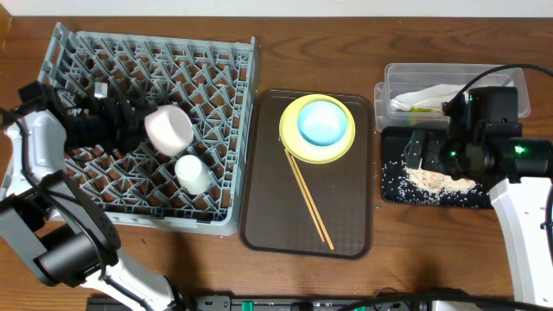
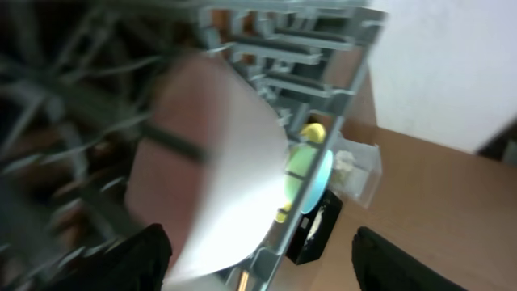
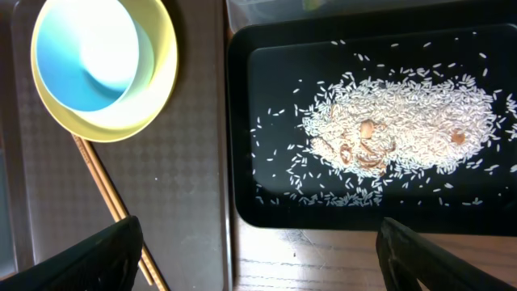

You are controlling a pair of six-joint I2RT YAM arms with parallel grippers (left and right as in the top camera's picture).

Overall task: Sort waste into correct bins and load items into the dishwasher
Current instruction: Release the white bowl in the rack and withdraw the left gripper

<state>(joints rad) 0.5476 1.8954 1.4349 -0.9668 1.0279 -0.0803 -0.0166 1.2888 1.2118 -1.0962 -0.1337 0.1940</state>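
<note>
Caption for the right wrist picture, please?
Loose white rice grains heaped in a shallow black rectangular tray, beside a light blue bowl on a round yellow plate.

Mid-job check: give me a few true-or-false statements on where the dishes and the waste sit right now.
1. The light blue bowl sits on the round yellow plate. True.
2. The thin wooden chopsticks are in the grey plastic dish rack. False: they lie on the dark brown serving tray.
3. Loose white rice grains lie in the shallow black tray. True.
4. The small white cup stands on the brown tray. False: it is in the rack.
5. The right gripper holds a napkin. False: it is open and empty.
</note>
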